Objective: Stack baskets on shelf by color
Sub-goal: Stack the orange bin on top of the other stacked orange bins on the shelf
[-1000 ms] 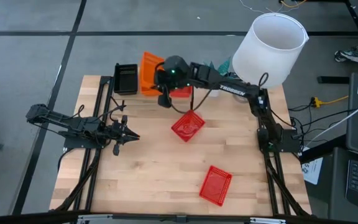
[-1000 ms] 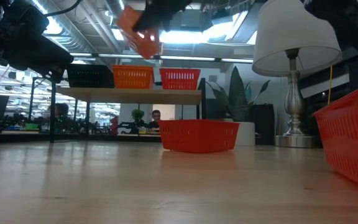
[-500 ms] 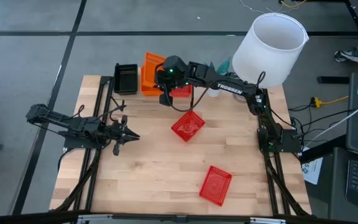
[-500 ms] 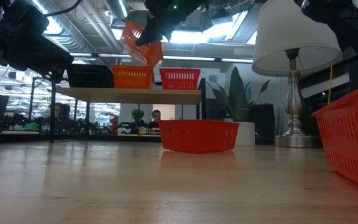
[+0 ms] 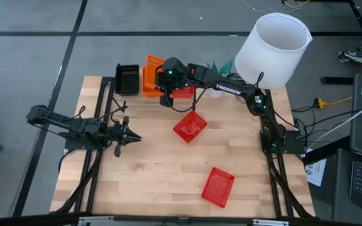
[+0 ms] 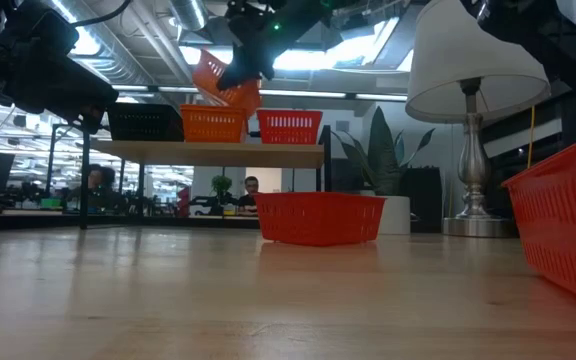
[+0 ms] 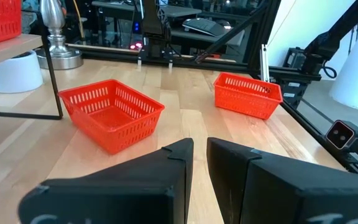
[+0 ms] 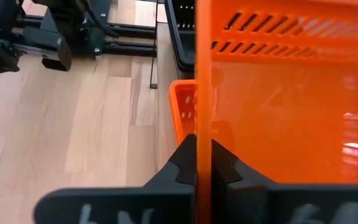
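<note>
Wooden tabletop [image 5: 156, 163], right gripper [image 8: 203, 163] clamping orange basket [image 8: 278, 112]

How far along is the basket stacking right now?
Done: black, orange and red baskets already sit on the shelf.

In hand: the right tool is shut on an orange basket, tilted above the shelved orange one.

Left: two red baskets lie on the table. The left tool waits over the table.
</note>
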Robot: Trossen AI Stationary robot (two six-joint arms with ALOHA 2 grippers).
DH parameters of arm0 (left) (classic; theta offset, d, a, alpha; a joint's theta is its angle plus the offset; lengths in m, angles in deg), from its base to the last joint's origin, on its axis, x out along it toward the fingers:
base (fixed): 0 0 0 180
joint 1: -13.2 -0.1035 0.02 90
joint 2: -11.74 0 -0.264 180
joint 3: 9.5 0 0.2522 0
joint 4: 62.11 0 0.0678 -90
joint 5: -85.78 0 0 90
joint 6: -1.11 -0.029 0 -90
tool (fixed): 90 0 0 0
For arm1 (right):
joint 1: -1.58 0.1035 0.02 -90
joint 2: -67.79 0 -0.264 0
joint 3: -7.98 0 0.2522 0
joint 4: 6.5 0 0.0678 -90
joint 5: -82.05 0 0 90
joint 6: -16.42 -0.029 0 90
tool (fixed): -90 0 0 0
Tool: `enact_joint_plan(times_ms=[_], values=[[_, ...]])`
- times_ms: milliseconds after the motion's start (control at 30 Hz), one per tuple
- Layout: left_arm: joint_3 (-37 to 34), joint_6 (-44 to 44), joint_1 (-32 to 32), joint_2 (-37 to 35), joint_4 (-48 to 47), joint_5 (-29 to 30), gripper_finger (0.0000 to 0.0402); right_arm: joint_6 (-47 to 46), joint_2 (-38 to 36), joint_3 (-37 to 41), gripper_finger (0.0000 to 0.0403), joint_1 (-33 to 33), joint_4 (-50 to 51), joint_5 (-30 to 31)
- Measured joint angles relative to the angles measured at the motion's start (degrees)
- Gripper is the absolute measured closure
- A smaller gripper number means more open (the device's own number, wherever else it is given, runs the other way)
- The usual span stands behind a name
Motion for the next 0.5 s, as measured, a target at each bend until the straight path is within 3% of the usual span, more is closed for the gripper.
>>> enact_joint_plan(times_ms=[500], values=[[0.00, 0.04, -0.01, 0.00, 0.01, 0.00, 0.0363, -0.04, 0.00, 0.00, 0.0334, 0.01, 1.24, 2.12]])
